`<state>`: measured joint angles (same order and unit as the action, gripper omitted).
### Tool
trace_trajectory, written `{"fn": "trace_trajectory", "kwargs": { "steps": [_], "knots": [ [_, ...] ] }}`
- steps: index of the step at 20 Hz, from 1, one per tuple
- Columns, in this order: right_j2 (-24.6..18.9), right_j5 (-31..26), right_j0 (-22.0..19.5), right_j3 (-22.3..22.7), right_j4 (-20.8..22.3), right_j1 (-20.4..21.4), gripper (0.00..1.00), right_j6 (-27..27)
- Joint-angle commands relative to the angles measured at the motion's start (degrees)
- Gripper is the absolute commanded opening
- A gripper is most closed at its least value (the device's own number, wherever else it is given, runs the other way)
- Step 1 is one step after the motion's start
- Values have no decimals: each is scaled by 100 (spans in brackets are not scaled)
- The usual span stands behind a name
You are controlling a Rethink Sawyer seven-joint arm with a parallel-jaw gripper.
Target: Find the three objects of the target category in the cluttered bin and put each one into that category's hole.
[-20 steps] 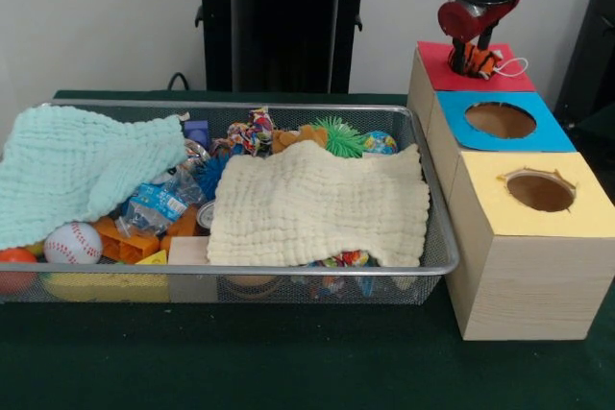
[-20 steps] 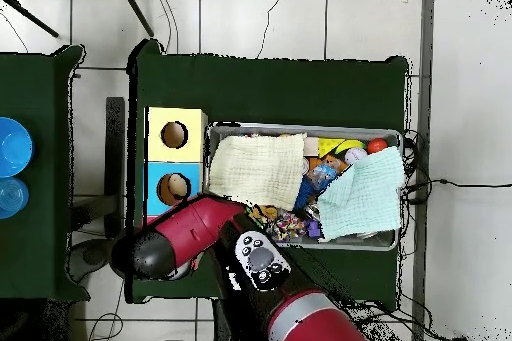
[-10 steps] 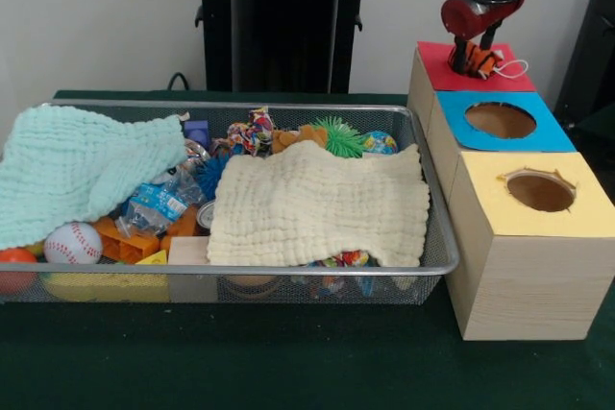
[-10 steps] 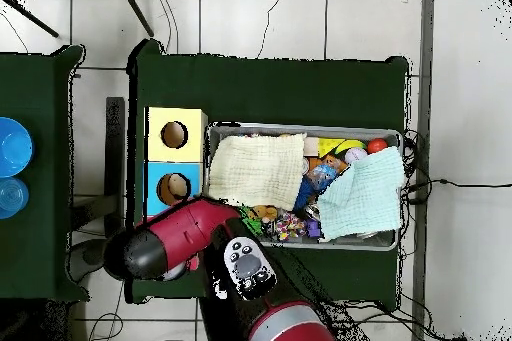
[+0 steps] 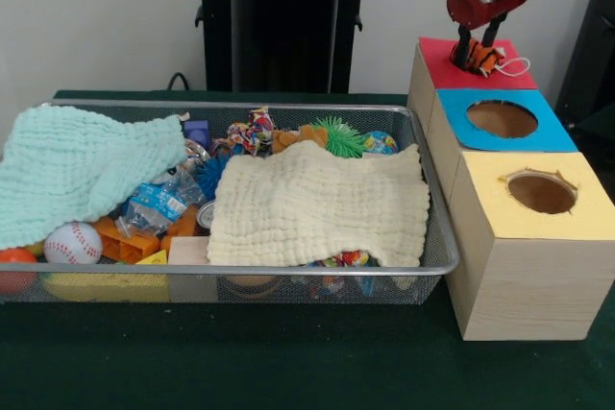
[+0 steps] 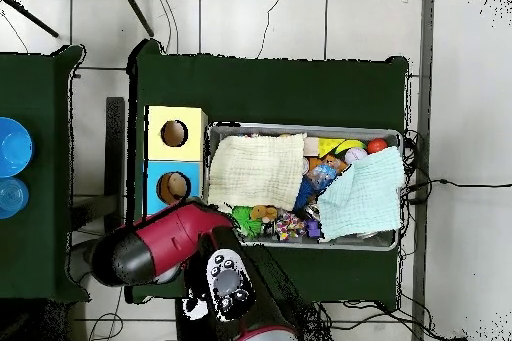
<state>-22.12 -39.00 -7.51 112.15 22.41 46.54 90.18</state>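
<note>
In the upper right of the front view, the end effector [image 5: 478,48] hung over the red-faced box, clenched on a small orange-and-black striped toy [image 5: 483,59] with a white loop trailing off its right side. The toy sat at the hole [image 5: 470,66], which it and the arm mostly hid, so the opening itself could not be made out. In the overhead view the red arm [image 6: 160,245] covered that box at lower left. The bin [image 5: 437,237] stood on the green counter [image 5: 288,362] just left of the boxes, holding a cream cloth [image 5: 322,204], a mint cloth [image 5: 82,168] and a baseball [image 5: 72,243].
</note>
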Motion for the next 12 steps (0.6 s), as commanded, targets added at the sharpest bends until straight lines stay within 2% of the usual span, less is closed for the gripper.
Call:
{"fn": "trace_trajectory", "kwargs": {
  "steps": [1,8,12],
  "knots": [
    [732,-858,105,-615,-251,533,100,1302],
    [985,-466,213,-598,-452,389,100,1438],
    [934,-208,6,-249,-748,723,100,1185]
  ]
}}
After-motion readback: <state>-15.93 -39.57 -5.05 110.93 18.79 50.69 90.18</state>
